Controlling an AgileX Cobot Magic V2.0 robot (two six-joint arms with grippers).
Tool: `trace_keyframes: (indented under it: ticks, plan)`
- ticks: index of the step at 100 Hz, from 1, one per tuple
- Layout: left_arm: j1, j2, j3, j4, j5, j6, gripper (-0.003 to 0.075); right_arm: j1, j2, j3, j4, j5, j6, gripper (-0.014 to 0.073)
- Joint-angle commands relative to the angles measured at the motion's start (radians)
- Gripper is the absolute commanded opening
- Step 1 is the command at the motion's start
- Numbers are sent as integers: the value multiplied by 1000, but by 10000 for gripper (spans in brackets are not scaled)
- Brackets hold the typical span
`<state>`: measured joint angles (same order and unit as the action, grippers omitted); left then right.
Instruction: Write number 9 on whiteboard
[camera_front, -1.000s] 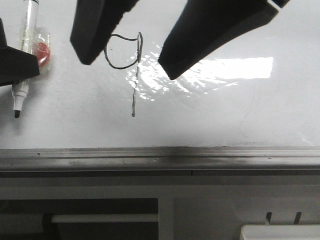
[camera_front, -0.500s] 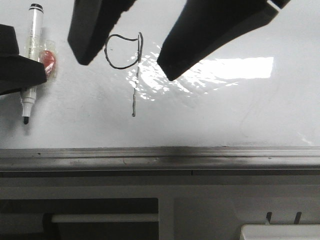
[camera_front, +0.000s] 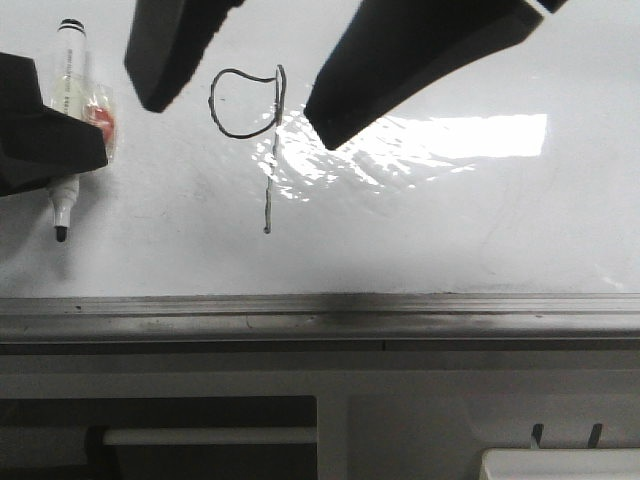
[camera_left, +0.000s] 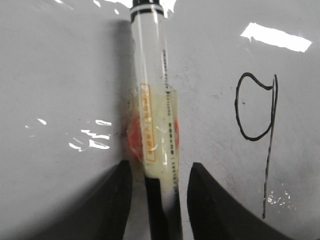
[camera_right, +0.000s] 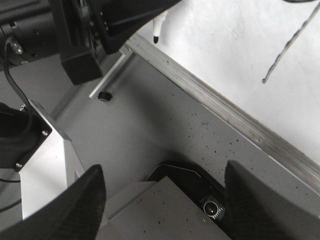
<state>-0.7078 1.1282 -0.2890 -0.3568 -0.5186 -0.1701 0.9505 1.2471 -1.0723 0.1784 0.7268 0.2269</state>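
Observation:
The number 9 (camera_front: 269, 200) is a thin black figure on the glossy whiteboard (camera_front: 450, 230), a loop joined to a long stem. It also shows in the left wrist view (camera_left: 271, 125), and its stem end shows in the right wrist view (camera_right: 290, 46). My left gripper (camera_front: 62, 150) at the far left is shut on a white marker (camera_front: 68, 70) with an orange tag taped to it, tip pointing at the rail. In the left wrist view the marker (camera_left: 150, 75) runs between the fingers (camera_left: 161, 167). My right gripper (camera_front: 240, 122) hangs open and empty in front of the 9's loop.
The grey metal rail (camera_front: 320, 315) runs along the board's lower edge. Below it are a white bar (camera_front: 210, 437) and a white object (camera_front: 560, 465) at the lower right. The right wrist view shows the grey base, a camera lens (camera_right: 215, 209) and the left arm (camera_right: 75, 35).
My left gripper has carried the marker to the right, closer to the 9. The right gripper's fingers have shifted slightly left.

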Motion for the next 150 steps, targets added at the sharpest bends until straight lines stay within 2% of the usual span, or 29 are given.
trace_keyframes:
  ticks: [1,10,25,38,50,53,60,67,77,86,93,101,115,131,150]
  plan:
    - [-1,-9,-27,-12,-64,-12,285,2,-27,-34,-9,-86,-5,440]
    - [-1,-13,-27,-7,-77,-12,285,2,-27,-34,-26,-100,-5,436]
    - [-1,-63,-27,9,-75,-12,285,2,-41,-34,-77,-103,-5,358]
    - [-1,-149,-27,29,-52,-3,284,2,-76,-30,-146,-132,-5,192]
    - [1,-255,-25,34,36,-1,281,2,-134,-8,-211,-177,-5,-46]
    - [1,-284,-25,34,70,1,280,2,-156,3,-220,-191,-5,-76]
    - [1,-353,-25,34,123,31,272,2,-206,40,-252,-220,-5,-74]
    - [1,-421,-25,45,180,93,229,2,-264,108,-276,-257,-5,-74]
    - [1,-515,-16,51,219,130,101,2,-363,232,-285,-368,-5,-74]
    - [1,-596,19,116,217,134,-22,2,-476,380,-310,-530,-5,-72]
    - [1,-656,56,173,217,136,-20,2,-574,496,-312,-670,-5,-69]
    - [-1,-725,107,173,217,136,-20,2,-697,616,-315,-734,-5,-69]
    - [-1,-839,192,173,230,136,-20,2,-907,771,-340,-703,-7,-69]
    - [-1,-932,238,173,314,136,-20,2,-1120,882,-340,-613,-7,-69]
    - [-1,-938,257,169,322,136,-20,2,-1238,951,-340,-600,-7,-69]
